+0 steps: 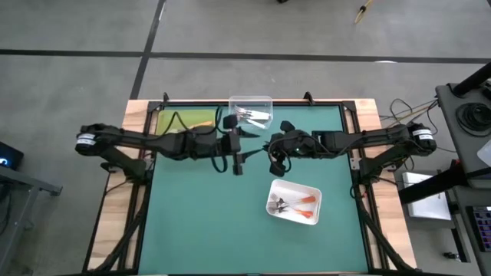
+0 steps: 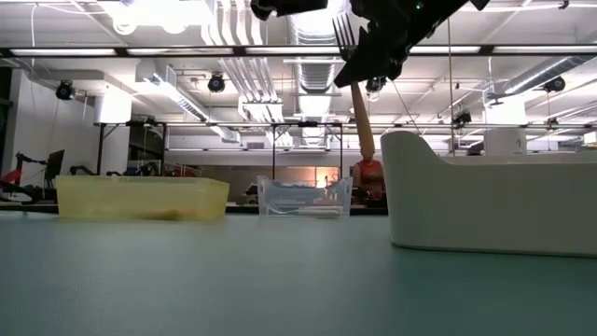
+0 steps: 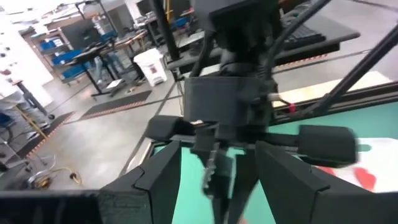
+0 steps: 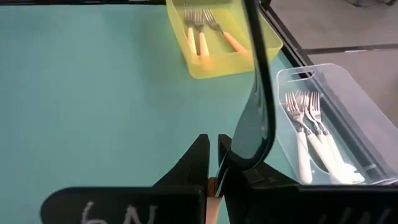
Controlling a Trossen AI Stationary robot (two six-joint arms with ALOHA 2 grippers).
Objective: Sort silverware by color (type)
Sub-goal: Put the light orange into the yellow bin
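White tray (image 2: 485,205): nearest, red-orange forks (image 1: 295,207) inside; could be knocked by a falling fork.
Right gripper (image 2: 378,51): pinching a tan-handled fork (image 2: 362,117) mid-air over the table's middle, tines up.
Left gripper (image 3: 216,149): spread, facing that fork; probably a hand-over. Early release would drop it, and an off-centre pinch would twist it.
Yellow tray (image 4: 217,67): far, holds the tan forks; likely goal.
Clear tray (image 4: 292,78): beside it, holds white forks; a stray drop would mix colours.

A workshop hall under bright strip lights

Grey concrete floor (image 1: 69,31) crossed by dark lines surrounds the green-topped table (image 1: 199,222); overhead, silver ducts (image 2: 312,23) and white ceiling beams (image 2: 140,51) run beneath glaring lamps (image 2: 154,11), while blue storage bins (image 3: 62,53) and dark workbenches (image 2: 126,140) fill the room beyond.
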